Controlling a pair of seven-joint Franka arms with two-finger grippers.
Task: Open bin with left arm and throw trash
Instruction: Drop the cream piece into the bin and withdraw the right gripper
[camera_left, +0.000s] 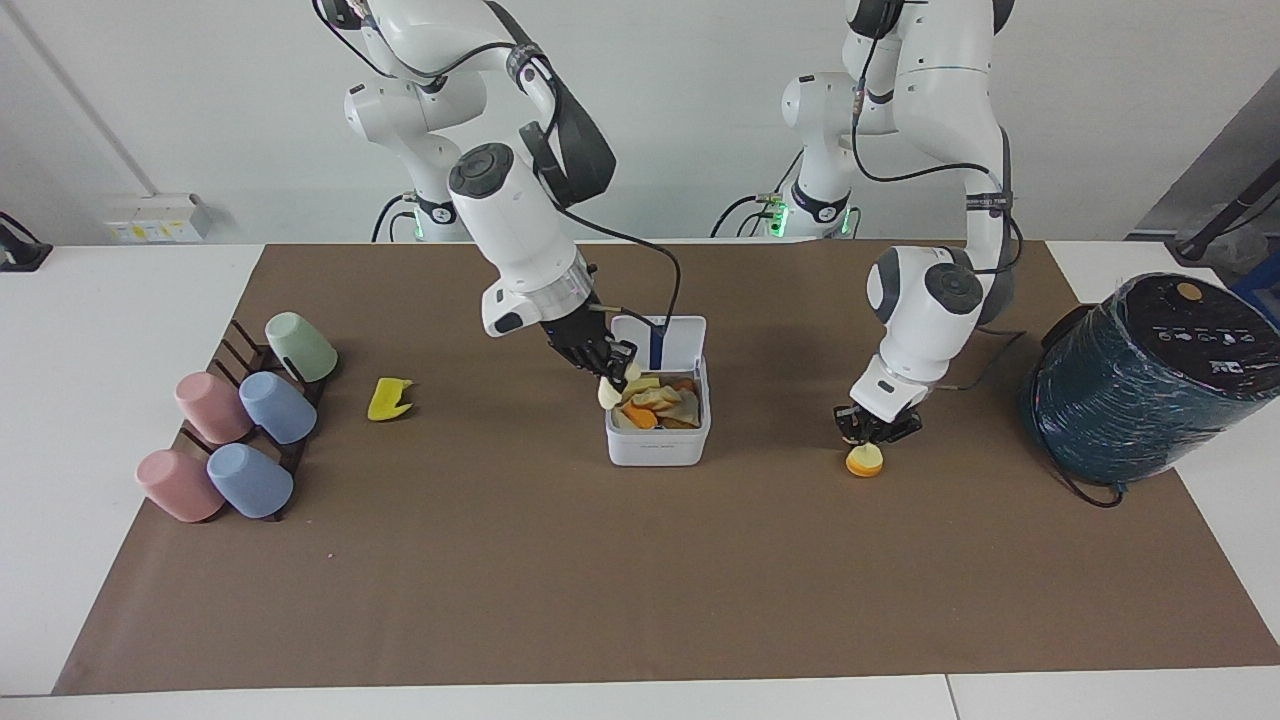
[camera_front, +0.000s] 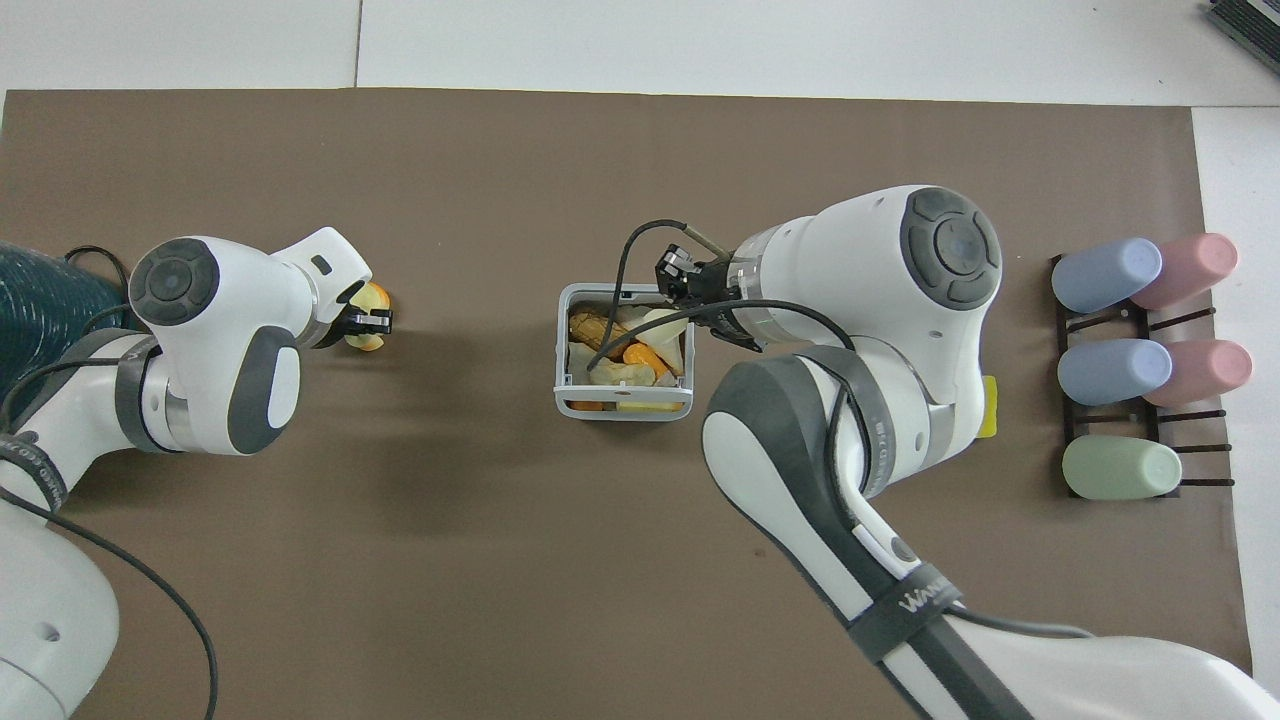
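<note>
The white bin (camera_left: 655, 448) stands mid-table with its lid (camera_left: 660, 340) up and several food scraps inside; it also shows in the overhead view (camera_front: 622, 410). My right gripper (camera_left: 603, 362) is shut on the pale cream oval (camera_left: 608, 394) and holds it over the bin's edge toward the right arm's end, as the overhead view (camera_front: 660, 322) also shows. My left gripper (camera_left: 868, 432) is shut on the yellow-orange block (camera_left: 864, 461), low at the mat between the bin and the teal cylinder. The bright yellow jagged scrap (camera_left: 388, 398) lies on the mat beside the cups.
A dark rack of several pastel cups (camera_left: 240, 430) stands at the right arm's end. A big dark teal wrapped cylinder (camera_left: 1140, 380) with a cable stands at the left arm's end. A brown mat (camera_left: 640, 580) covers the table.
</note>
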